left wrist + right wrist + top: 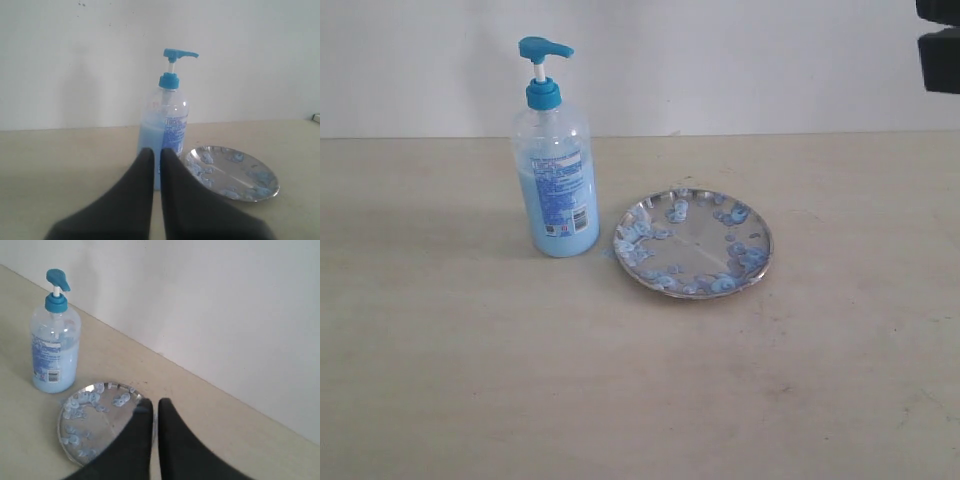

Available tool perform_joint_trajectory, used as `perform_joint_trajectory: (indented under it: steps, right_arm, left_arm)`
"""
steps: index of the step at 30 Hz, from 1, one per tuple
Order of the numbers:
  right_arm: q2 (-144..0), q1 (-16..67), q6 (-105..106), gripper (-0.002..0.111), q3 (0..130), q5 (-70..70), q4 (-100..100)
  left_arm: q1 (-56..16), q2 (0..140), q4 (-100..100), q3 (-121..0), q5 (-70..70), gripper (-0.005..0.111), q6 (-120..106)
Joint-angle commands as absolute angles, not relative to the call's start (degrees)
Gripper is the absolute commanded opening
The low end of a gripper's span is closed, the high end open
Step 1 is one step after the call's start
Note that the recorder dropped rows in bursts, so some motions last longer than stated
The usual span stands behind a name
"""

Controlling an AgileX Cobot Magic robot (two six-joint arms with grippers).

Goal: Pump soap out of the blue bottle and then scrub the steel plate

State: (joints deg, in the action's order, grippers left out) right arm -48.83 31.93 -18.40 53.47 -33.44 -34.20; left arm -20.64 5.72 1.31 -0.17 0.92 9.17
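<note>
While both arms hold clear of it, the round shiny steel plate lies flat on the pale beige tabletop. Tall clear plastic pump bottle of light blue liquid: upright just beside plate, not touching. Pale blue printed flowers decorate plate. Left gripper: dark fingers pinched nearly together, empty, levelled at bottle. Right gripper: likewise pinched, empty, angled down toward plate.

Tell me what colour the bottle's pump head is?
Blue; the pump head shows best in the exterior view.
</note>
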Motion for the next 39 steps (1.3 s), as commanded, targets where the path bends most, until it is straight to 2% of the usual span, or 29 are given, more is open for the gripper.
perform_joint_trajectory:
  steps: [1, 4, 7, 10, 12, 16, 18, 22, 24, 26, 30, 32, 34, 38, 39]
  right_arm:
    - [-48.83, 31.90, -17.15, 0.000, 53.21, -26.83, -37.27]
    - [-53.02, 31.31, -18.89, 0.000, 53.21, -13.98, -49.81]
    - [-63.59, 26.80, -27.84, 0.000, 53.79, -0.65, -61.06]
    - [-78.53, 21.58, -34.42, 0.000, 57.49, 1.13, -59.51]
    - [-87.35, 18.98, -42.37, 0.000, 62.35, -3.55, -53.58]
    - [-101.12, 16.44, -45.09, 0.000, 72.12, -19.76, -44.44]
    - [-104.86, 16.44, -36.80, 0.000, 75.74, -25.07, -39.89]
    - [-110.22, 16.54, -12.66, 0.000, 80.72, -28.17, -17.92]
    - [-112.37, 16.54, -3.43, 0.000, 83.34, -35.85, -9.05]
    - [-113.77, 16.54, 2.54, 0.000, 87.45, -49.42, -3.57]
    - [-117.78, 15.85, 3.78, 0.000, 96.20, -48.93, -2.25]
    - [-125.29, 15.96, 6.16, 0.000, 104.34, -54.50, 3.47]
    - [-130.39, 15.96, 15.00, 0.000, 110.88, -68.82, 15.19]
    - [-131.19, 15.08, 9.51, 0.000, 111.62, -69.96, -2.38]
    - [-131.42, 14.40, 4.62, 0.000, 111.62, -59.53, -4.57]
  left_arm:
    - [-20.57, 5.36, 1.04, 0.00, 0.37, 0.004, 10.14]
    - [-20.57, 5.36, 1.03, 0.00, 0.37, 0.004, 10.04]
    - [-20.57, 5.36, 1.03, 0.00, 0.37, 0.004, 10.04]
    - [-20.28, 2.92, 1.03, 0.00, 0.00, 0.004, 9.90]
    - [-17.13, 0.00, 1.03, 0.00, 0.00, 0.004, 9.90]
    - [-4.18, 0.00, 1.03, 0.00, 1.06, 0.004, 9.90]
    - [2.11, 0.00, 1.03, 0.00, 1.15, 0.004, 9.90]
    - [11.58, 0.00, 1.03, 0.00, 1.15, 0.004, 9.90]
    - [14.34, 0.00, 1.03, 0.00, 1.15, 0.004, 9.90]
    - [17.61, 0.00, 1.03, 0.00, 1.18, 0.004, 9.90]
    - [19.43, 0.00, 1.03, 0.00, 1.20, 0.004, 9.90]
    - [19.43, 0.00, 1.03, 0.00, 1.20, 0.004, 9.90]
    - [19.43, 0.00, 1.03, 0.00, 1.20, 0.004, 9.90]
    - [19.43, 0.00, 1.03, 0.00, 1.20, 0.004, 9.90]
    - [19.43, 0.00, 1.03, 0.00, 1.20, 0.004, 9.90]
